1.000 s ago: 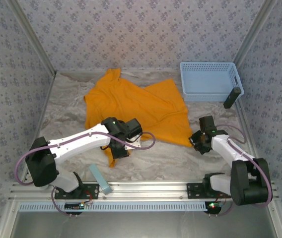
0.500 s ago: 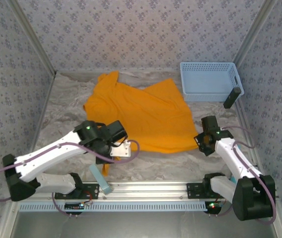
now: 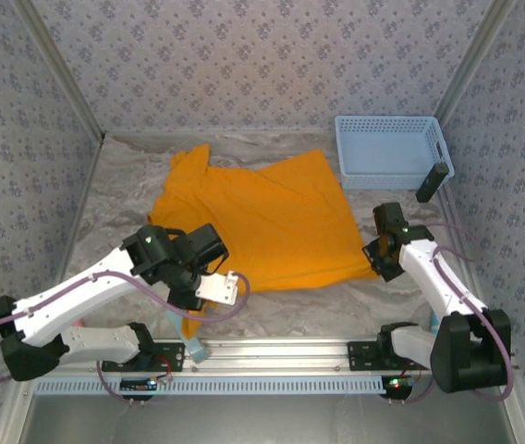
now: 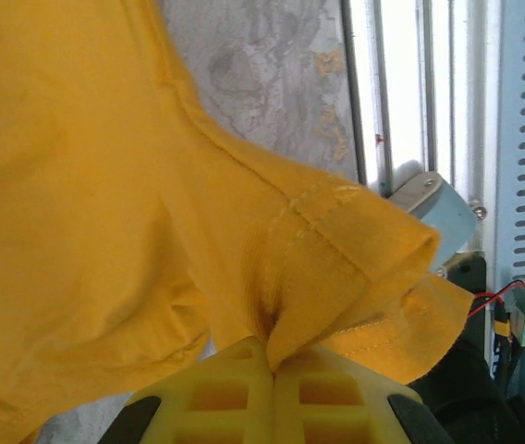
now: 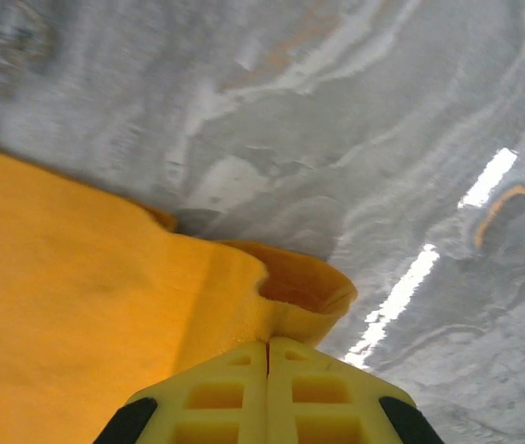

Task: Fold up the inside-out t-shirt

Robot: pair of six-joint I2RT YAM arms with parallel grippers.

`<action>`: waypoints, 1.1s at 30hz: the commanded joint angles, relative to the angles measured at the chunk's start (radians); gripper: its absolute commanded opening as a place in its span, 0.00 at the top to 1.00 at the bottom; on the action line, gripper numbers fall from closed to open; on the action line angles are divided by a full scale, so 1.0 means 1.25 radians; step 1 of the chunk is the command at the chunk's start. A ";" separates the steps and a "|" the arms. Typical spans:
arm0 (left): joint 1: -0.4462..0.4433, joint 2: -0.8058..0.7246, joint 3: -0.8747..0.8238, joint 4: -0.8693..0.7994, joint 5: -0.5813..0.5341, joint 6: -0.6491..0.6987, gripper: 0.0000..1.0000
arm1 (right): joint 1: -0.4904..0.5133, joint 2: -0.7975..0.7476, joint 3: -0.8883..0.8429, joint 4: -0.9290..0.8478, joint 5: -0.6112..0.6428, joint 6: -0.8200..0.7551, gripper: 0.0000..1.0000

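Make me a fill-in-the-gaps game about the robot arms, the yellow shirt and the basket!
1. The left gripper and the right gripper are both ____ on the t-shirt.
2. The basket is light ____ in colour.
3. The basket stands at the far ____ corner of the table.
Missing words: shut; blue; right.

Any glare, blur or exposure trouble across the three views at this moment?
Top external: even, soft light and sharp detail, with only faint shadows where the t-shirt meets the table. Left wrist: the cloth seam is crisp, but the rail towards the right is blown out white. Right wrist: the table looks soft and smeared, with bright glare streaks on the right.
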 commanded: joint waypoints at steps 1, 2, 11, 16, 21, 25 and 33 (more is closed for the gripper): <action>0.077 0.034 0.030 -0.008 0.025 0.107 1.00 | 0.014 0.072 0.076 0.008 0.036 0.017 1.00; 0.109 0.049 0.033 -0.002 0.025 0.130 1.00 | 0.013 0.103 0.094 0.021 0.031 0.022 1.00; 0.354 0.292 0.206 0.054 -0.003 0.332 1.00 | 0.016 0.405 0.319 0.061 0.001 0.030 1.00; 0.470 0.430 0.270 0.138 0.010 0.425 1.00 | 0.014 0.535 0.449 0.088 -0.027 0.029 1.00; 0.530 0.423 0.229 0.317 0.012 0.359 0.51 | 0.014 0.557 0.485 0.105 -0.093 -0.020 0.59; 0.539 0.291 0.146 0.523 0.003 0.113 0.00 | 0.016 0.475 0.412 0.131 -0.094 -0.092 0.43; 0.631 0.235 0.076 0.413 0.187 -0.746 0.00 | 0.178 0.354 0.301 0.181 -0.084 -0.467 0.43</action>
